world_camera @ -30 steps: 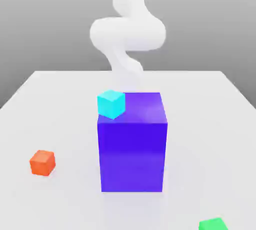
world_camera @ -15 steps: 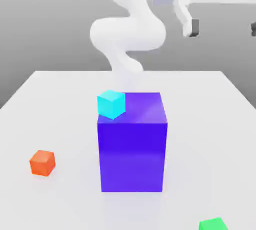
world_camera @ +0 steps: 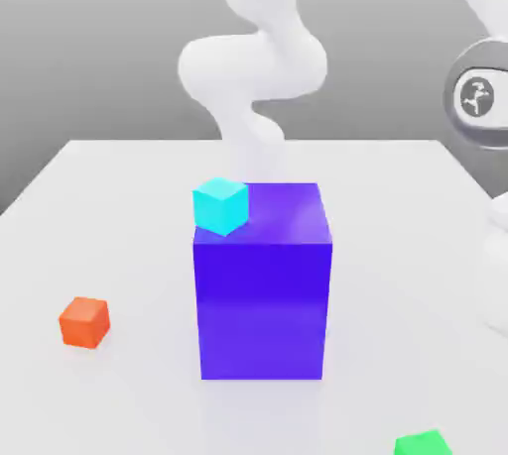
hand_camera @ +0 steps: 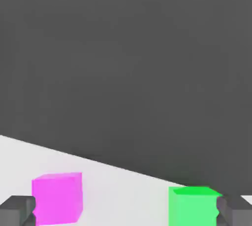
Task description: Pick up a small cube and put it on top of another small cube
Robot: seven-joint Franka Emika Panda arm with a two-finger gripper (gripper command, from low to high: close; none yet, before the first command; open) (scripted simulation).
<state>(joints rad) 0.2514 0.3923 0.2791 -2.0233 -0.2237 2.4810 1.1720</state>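
Observation:
In the hand view the small magenta-pink cube [hand_camera: 56, 198] rests on the white table [hand_camera: 123, 190]. My gripper [hand_camera: 126, 212] is open, its dark fingertips [hand_camera: 17, 210] standing far apart. The pink cube sits just inside one fingertip and a small green cube [hand_camera: 193, 205] just inside the other. How far the two cubes lie from the fingers I cannot tell. In the exterior view the green cube [world_camera: 424, 443] lies at the table's near edge on the right, a small cyan cube [world_camera: 219, 204] sits on a corner of the big blue-violet cube [world_camera: 263, 280], and a small orange cube [world_camera: 84, 321] lies on the left.
The big blue-violet cube stands tall in the middle of the white table [world_camera: 119, 205]. The white arm [world_camera: 253, 66] rises behind it and its links [world_camera: 481, 96] come down along the exterior view's right edge. A dark wall lies beyond the table's edge.
The arm has swung over and down on the exterior view's right; half a second ago the hand hung high at the upper right. None of the cubes has moved.

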